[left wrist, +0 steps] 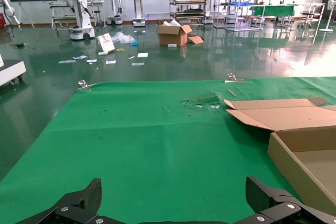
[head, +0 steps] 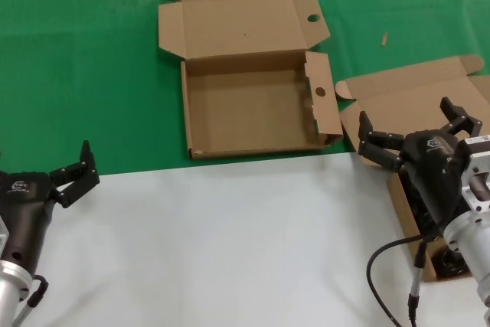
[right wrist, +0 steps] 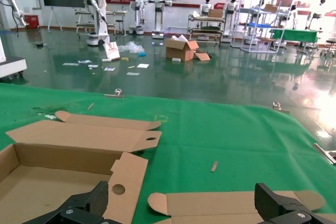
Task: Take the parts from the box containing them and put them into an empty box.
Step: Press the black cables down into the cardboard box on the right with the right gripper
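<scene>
The empty box (head: 253,105) lies open in the middle of the green mat, with round holes in its lid tab and side flap; it also shows as the box (left wrist: 302,156) and the box (right wrist: 63,174). The box containing the parts (head: 413,97) sits at the right, mostly covered by my right arm. Only its lid (right wrist: 231,203) and a bit of the black parts (head: 450,264) show. My right gripper (head: 406,116) (right wrist: 184,195) hangs open above that box, holding nothing. My left gripper (head: 74,174) (left wrist: 173,192) is open at the near left, away from both boxes.
A white sheet (head: 230,243) covers the near half of the table, and the green mat (head: 76,59) covers the far half. A small scrap (head: 385,37) lies on the mat behind the right box. A black robot cable (head: 383,266) loops at the front right.
</scene>
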You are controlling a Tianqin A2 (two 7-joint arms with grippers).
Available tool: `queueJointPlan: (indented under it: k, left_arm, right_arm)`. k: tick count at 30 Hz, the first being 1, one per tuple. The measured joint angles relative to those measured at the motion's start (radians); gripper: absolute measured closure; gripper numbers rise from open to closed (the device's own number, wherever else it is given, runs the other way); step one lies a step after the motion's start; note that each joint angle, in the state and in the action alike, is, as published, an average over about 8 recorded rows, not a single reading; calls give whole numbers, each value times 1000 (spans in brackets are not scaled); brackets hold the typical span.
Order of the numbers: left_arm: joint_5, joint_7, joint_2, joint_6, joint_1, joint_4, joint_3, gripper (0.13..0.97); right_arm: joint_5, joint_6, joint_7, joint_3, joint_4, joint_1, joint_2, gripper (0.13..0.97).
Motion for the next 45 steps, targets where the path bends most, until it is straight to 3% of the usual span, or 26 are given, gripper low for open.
queueJointPlan:
  k: [12, 17, 21, 25, 35, 40, 45]
  left_arm:
    - [0, 0, 0, 0, 0, 0, 0, 177]
    - [0, 0, 0, 0, 0, 0, 0, 247]
    - [0, 0, 0, 0, 0, 0, 0, 289]
    - [0, 0, 0, 0, 0, 0, 0, 378]
    - [0, 0, 0, 0, 0, 0, 0, 602]
    - [0, 0, 0, 0, 0, 0, 0, 703]
    - [0, 0, 0, 0, 0, 0, 0, 802]
  right_arm:
    - [4, 7, 3, -1, 4, -2, 4, 129]
    - [31, 44, 17, -14, 24, -9, 40, 129]
    - [85, 81, 20, -71, 47, -4, 128, 129]
    - [125, 69, 57, -156, 76, 20, 283, 129]
    - [-78, -299, 351, -254, 155, 133, 720, 129]
    - [-78, -518, 332, -367, 155, 270, 895, 129]
    - [-89, -742, 237, -476, 113, 431, 972, 129]
